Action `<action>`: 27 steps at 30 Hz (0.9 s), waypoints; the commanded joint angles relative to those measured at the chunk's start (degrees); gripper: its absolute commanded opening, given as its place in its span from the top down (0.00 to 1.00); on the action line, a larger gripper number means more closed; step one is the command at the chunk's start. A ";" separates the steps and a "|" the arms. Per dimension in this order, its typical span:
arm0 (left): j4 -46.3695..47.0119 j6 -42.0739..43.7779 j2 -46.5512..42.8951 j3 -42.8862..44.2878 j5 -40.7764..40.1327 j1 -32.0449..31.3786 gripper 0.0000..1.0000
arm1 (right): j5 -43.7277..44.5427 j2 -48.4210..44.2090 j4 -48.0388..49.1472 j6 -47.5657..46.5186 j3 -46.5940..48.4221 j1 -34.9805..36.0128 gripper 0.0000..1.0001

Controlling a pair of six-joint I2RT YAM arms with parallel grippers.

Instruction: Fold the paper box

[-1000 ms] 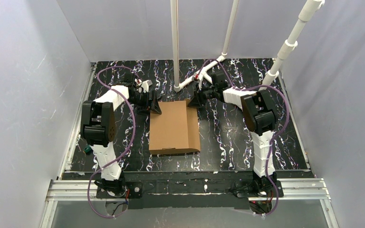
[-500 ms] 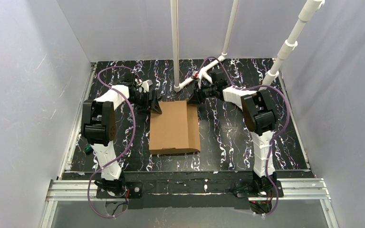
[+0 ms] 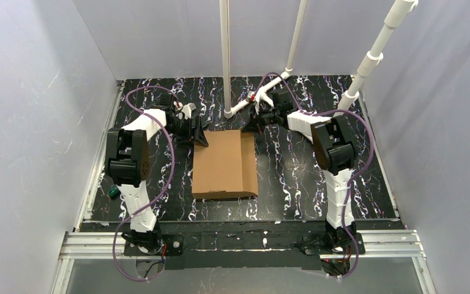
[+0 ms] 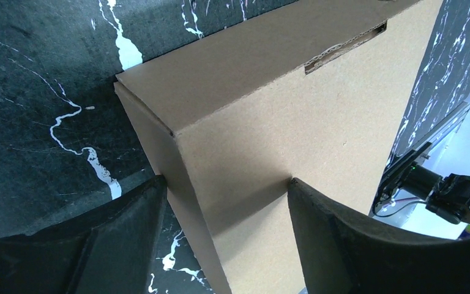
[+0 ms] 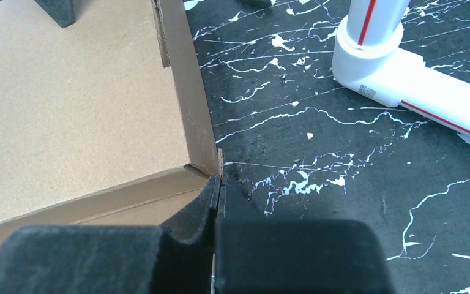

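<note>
Fingers (image 4: 122,239) of the left gripper (image 4: 226,187), matte black and wedge-shaped, stand wide apart, straddling the 11 o'clock corner of the paper box (image 3: 220,165); both lie close against the card, but a squeeze cannot be made out. On the right gripper (image 5: 219,184), the black pads (image 5: 186,223) are pressed together. Their tips touch the box's 1 o'clock corner, and I cannot tell whether a sliver of card is pinched. The box is plain brown corrugated card, a shallow rectangle with fluted cut edges and a narrow slot along one fold. It lies flat mid-table (image 3: 294,177) on black, white-veined marbling, with its long axis and a crease both running 12 to 6. A smooth white pipe foot (image 5: 373,43) stands near the right gripper.
</note>
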 commanded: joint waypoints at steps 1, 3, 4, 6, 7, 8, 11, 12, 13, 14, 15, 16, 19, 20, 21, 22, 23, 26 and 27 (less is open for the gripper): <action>-1.35 0.10 1.23 1.15 -1.15 0.18 0.31 | -1.56 -3.42 -0.47 -1.78 -0.96 0.35 0.99; -1.43 0.15 1.20 1.11 -1.18 0.20 0.31 | -1.49 -3.59 -0.31 -1.82 -1.43 0.24 0.99; -1.48 0.21 1.19 1.09 -1.24 0.20 0.31 | -1.48 -3.73 -0.22 -1.88 -1.69 0.26 0.99; -1.57 0.32 1.11 1.02 -1.39 0.27 0.31 | -1.55 -4.22 0.18 -2.03 -2.36 0.17 0.99; -1.61 0.37 1.11 1.12 -1.38 0.28 0.31 | -1.56 -4.47 0.59 -2.03 -2.82 0.17 0.99; -1.61 0.41 1.11 1.21 -1.47 0.30 0.31 | -1.60 -4.73 0.88 -2.08 -3.24 0.17 0.99; -1.61 0.33 1.15 1.33 -1.29 0.33 0.31 | -1.74 -5.69 2.06 -2.05 -4.73 0.08 0.99; -1.61 0.33 1.19 1.47 -1.30 0.37 0.31 | -1.75 -6.05 2.64 -2.06 -5.43 0.08 0.99; -1.70 0.23 1.26 1.48 -1.33 0.37 0.31 | -1.67 -6.27 3.13 -1.92 -5.93 0.08 0.99; -1.70 0.22 1.28 1.45 -1.38 0.41 0.31 | -1.51 -6.43 3.43 -1.80 -6.32 0.08 0.99; -1.77 0.24 1.31 1.49 -1.37 0.44 0.31 | -1.33 -6.56 3.86 -1.63 -6.80 0.04 0.99; -1.79 0.24 1.36 1.51 -1.36 0.38 0.31 | -1.01 -6.65 4.09 -1.41 -7.05 0.00 0.99; -1.87 0.23 1.55 1.42 -1.50 0.46 0.32 | -0.27 -7.09 5.56 -0.40 -8.43 -0.14 0.99; -1.88 0.24 1.57 1.41 -1.51 0.46 0.32 | 0.02 -7.34 6.56 0.04 -9.21 -0.10 0.99; -1.88 0.23 1.65 1.33 -1.62 0.52 0.32 | 0.14 -7.70 7.62 0.48 -10.04 -0.16 0.99; -1.88 0.19 1.72 1.22 -1.75 0.52 0.32 | 0.19 -8.05 8.64 0.82 -10.87 -0.22 0.99; -1.88 0.10 1.71 1.22 -1.78 0.52 0.32 | 0.19 -8.29 9.56 1.20 -11.54 -0.26 0.99; -1.88 0.06 1.79 1.02 -1.85 0.63 0.32 | 0.20 -8.95 11.25 1.61 -13.19 -0.35 0.99; -1.88 0.07 1.75 0.94 -1.80 0.61 0.32 | 0.20 -9.14 11.93 1.88 -13.70 -0.35 0.99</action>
